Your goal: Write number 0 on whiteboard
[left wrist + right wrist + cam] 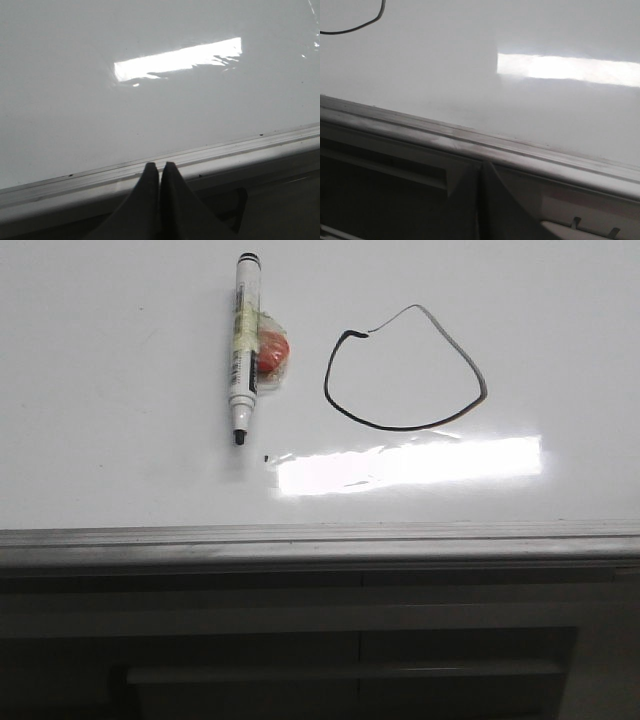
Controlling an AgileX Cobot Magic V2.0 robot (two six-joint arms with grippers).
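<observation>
The number 0 (470,365) is a thin black lopsided loop on the whiteboard (100,390), with a small gap at its upper left; part of its line shows in the right wrist view (370,21). A white black-tipped marker (243,345) with a red blob taped on lies uncapped left of the loop. Neither gripper shows in the front view. My left gripper (159,166) is shut and empty over the board's grey edge rail (225,147). My right gripper (481,166) is shut and empty, below the rail (420,127) and in front of the cabinet.
A tiny black dot (266,458) sits near the marker's tip. A bright glare strip (410,463) lies on the board below the loop. A dark panelled cabinet front (300,650) runs under the grey edge rail (320,540).
</observation>
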